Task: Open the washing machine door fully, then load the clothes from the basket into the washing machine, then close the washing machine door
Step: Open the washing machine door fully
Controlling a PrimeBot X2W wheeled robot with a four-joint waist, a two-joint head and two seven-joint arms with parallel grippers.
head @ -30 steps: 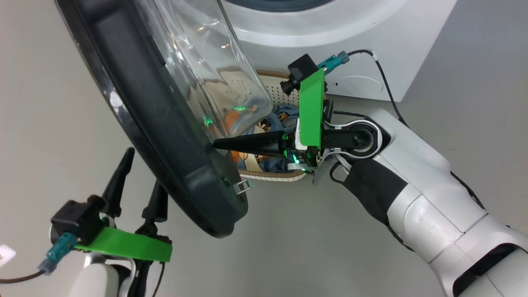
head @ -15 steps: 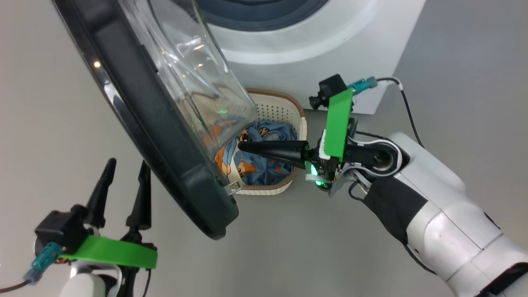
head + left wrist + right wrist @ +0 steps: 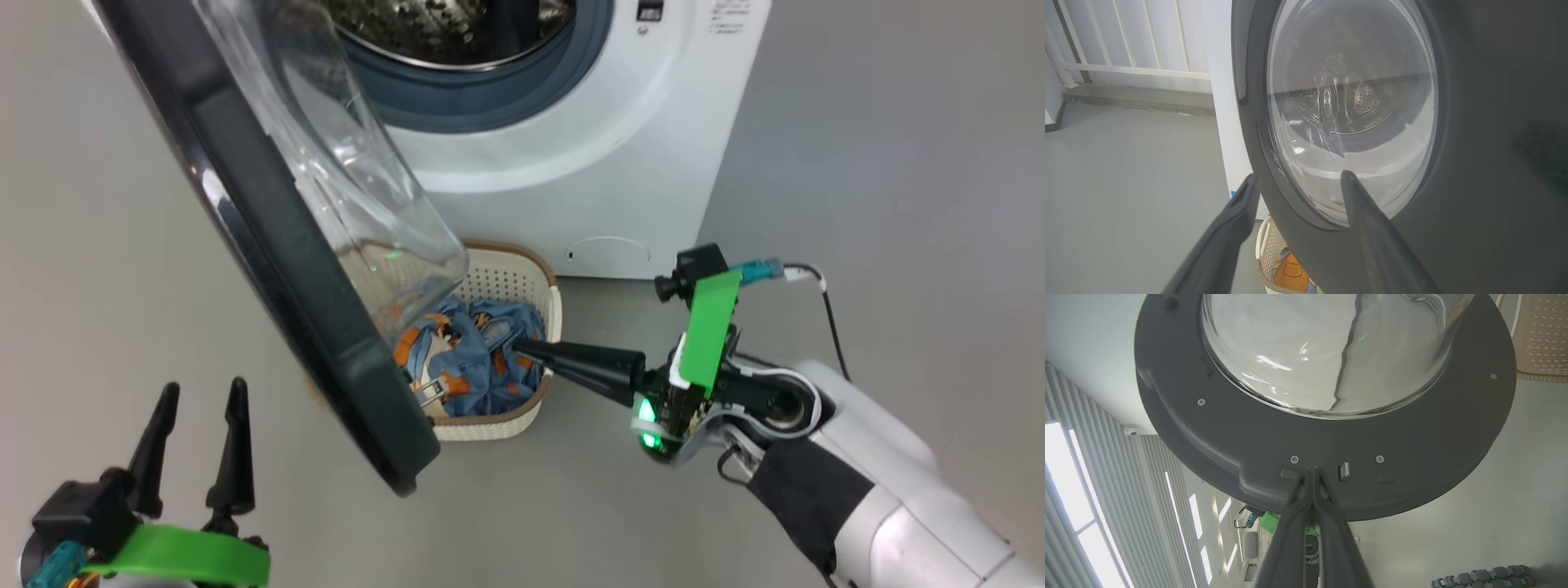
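The white washing machine stands at the top, its steel drum exposed. Its door, black-rimmed with a clear glass bowl, is swung out towards me on the left. Below it the cream basket sits on the floor, holding the blue and orange clothes. My right gripper is shut and holds nothing, its tip over the basket's right rim, a short gap from the door's inner face. My left gripper stands open at lower left, outside the door.
Grey floor lies open to the right of the machine and in front of the basket. A metal latch sticks out of the door's inner rim. A white railing stands beyond the door on the left.
The camera has moved, bringing more of the machine and the drum into view. My right gripper, whose tip was against the door's inner edge, has drawn back to the right, still shut.
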